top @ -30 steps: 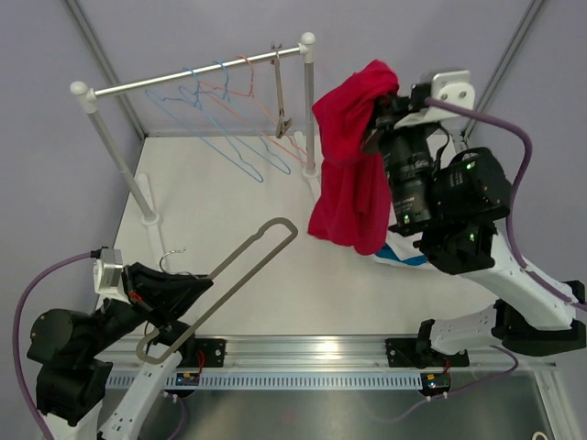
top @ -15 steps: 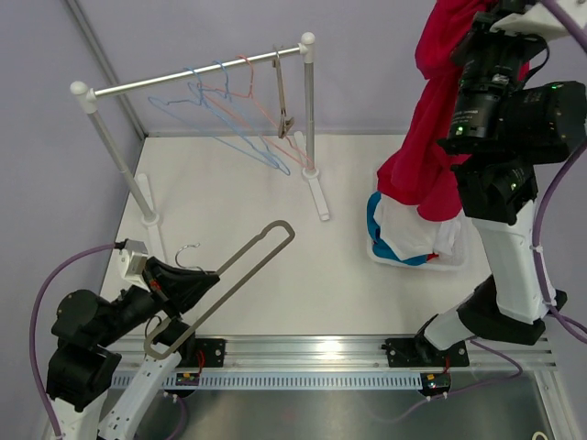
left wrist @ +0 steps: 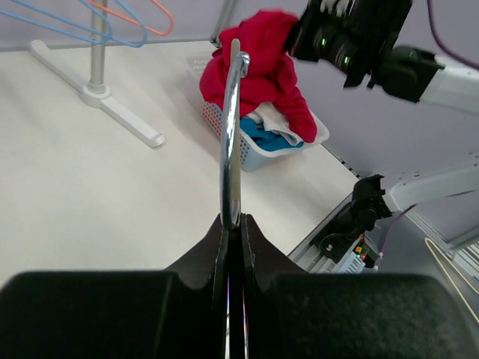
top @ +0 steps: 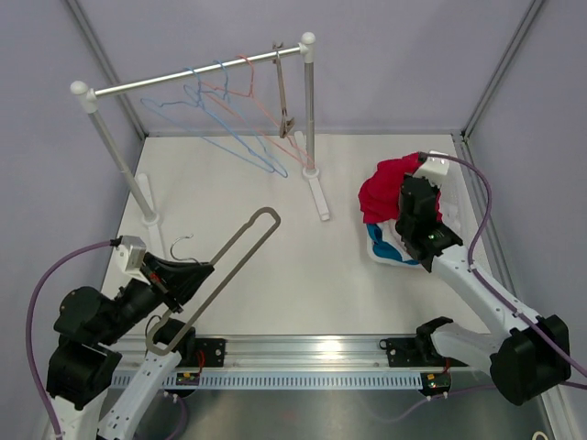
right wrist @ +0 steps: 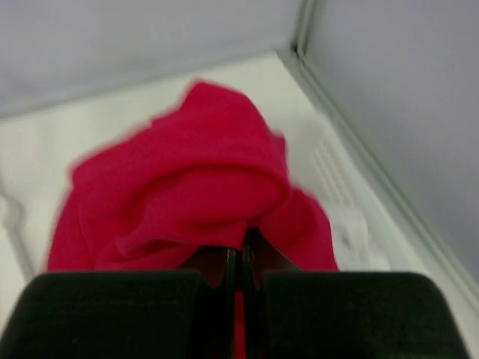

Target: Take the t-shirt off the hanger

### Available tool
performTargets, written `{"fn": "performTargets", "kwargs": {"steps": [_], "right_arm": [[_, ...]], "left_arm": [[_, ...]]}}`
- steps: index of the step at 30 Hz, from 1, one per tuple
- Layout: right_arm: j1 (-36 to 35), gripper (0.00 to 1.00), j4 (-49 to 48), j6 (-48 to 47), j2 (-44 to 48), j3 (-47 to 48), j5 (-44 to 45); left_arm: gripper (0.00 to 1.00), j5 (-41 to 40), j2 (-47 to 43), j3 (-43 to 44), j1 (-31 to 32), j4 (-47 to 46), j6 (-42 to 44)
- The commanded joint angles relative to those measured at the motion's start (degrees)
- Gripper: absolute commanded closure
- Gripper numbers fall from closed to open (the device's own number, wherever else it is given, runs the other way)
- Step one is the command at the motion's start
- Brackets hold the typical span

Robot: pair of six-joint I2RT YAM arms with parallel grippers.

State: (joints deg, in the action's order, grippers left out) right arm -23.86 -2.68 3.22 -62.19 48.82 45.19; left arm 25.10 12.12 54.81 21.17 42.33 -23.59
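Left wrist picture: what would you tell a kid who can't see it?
The left gripper pinches a bare metal hanger that runs up the middle. Beyond it, a red t-shirt lies heaped on a basket near the right arm.

Your top camera looks down from six o'clock; your left wrist camera faces two o'clock, sharing the t-shirt (top: 385, 188) with the close-up right wrist camera.

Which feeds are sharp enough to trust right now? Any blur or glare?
Top external: sharp and evenly lit, the red t-shirt crisp. Left wrist: glare streaks the hanger, and the near foreground is black and unfocused. Right wrist: soft blur throughout, the t-shirt just a red mass.
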Motion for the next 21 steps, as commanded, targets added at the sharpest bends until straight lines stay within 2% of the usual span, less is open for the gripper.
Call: {"fn": "performTargets", "kwargs": {"steps": [1,4,6,7,10,13,16,17,18,21], "right_arm": [[2.41,1.0,-0.85,23.79,2.51,-7.67,5.16],[3.29,1.0,7.41,34.87,3.48,-10.49,6.22],[3.29,1.0,11.45,40.08,4.18,-13.12,6.4],[3.29,1.0,12.77,45.94,5.14,-14.18,6.58],[3.82,1.0,15.33,52.47,7.51,-19.1,6.67],[4.78,0.94,17.0,52.08,11.55,-20.78,6.93],[4.78,0.61,17.09,44.0,17.36,-18.07,3.87],[4.7,0.3,16.31,41.1,18.76,-16.05,2.11],[4.78,0.2,16.21,38.38,19.82,-14.47,0.36],[4.78,0.01,21.3,33.0,21.85,-7.87,-6.06]], "left_arm": [[1.0,-4.36,1.06,2.23,0.28,0.39,2.23],[1.0,-6.38,1.24,2.15,0.28,0.92,3.11],[1.0,-10.05,1.15,0.84,0.28,0.92,4.17],[1.0,-12.16,0.89,0.22,0.36,1.0,4.34],[1.0,-19.46,0.89,-1.98,0.36,2.14,4.87],[1.0,-27.18,1.85,-1.99,0.36,3.99,4.7],[1.0,-30.71,3.78,-1.02,0.36,5.22,4.96],[1.0,-31.68,5.18,-1.1,0.36,5.22,4.35],[1.0,-32.39,5.98,-1.28,0.36,5.22,3.91],[1.0,-34.5,9.74,-0.67,0.36,4.87,3.2]]}}
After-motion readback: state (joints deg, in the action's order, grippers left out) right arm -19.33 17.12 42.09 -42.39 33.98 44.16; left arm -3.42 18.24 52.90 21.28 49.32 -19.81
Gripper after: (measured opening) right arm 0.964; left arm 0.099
